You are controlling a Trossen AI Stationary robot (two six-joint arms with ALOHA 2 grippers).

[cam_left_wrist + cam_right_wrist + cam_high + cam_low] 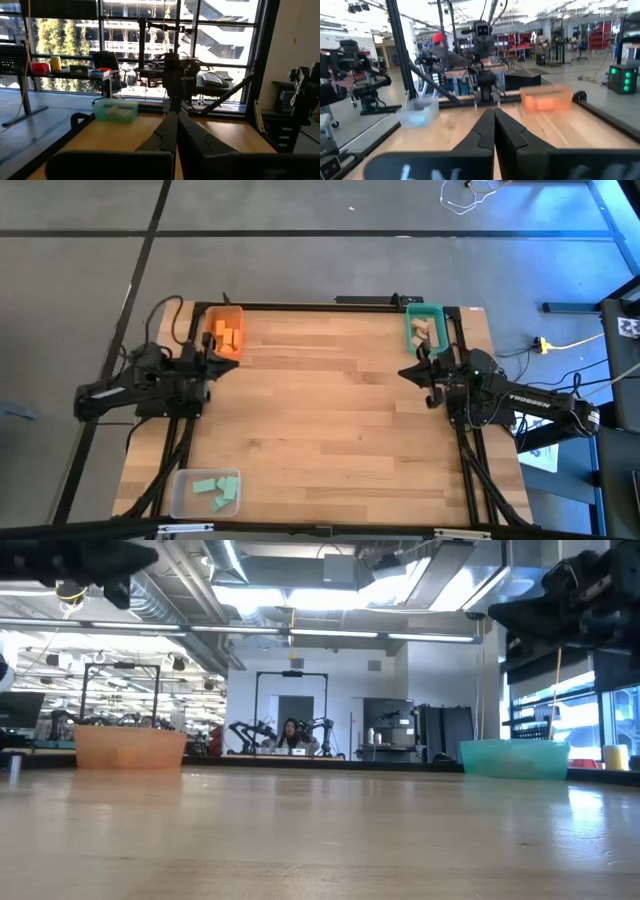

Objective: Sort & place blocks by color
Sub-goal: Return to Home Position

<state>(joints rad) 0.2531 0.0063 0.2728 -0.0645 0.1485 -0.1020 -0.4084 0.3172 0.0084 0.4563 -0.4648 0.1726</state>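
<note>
Found from above: chunky orange wooden blocks in the orange plastic bin upper left, pale wood blocks in the teal bin upper right, flat mint-teal blocks in the clear bin lower left of the planked desk. Met only bin walls at desk level. Read left tool and right tool pressed together through wrist views.

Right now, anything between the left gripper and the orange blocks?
Nothing visible. The left gripper, shut, sits just off the end of the orange bin. The orange blocks lie inside it, so only the bin's wall is between them. The right gripper waits by the teal bin.
</note>
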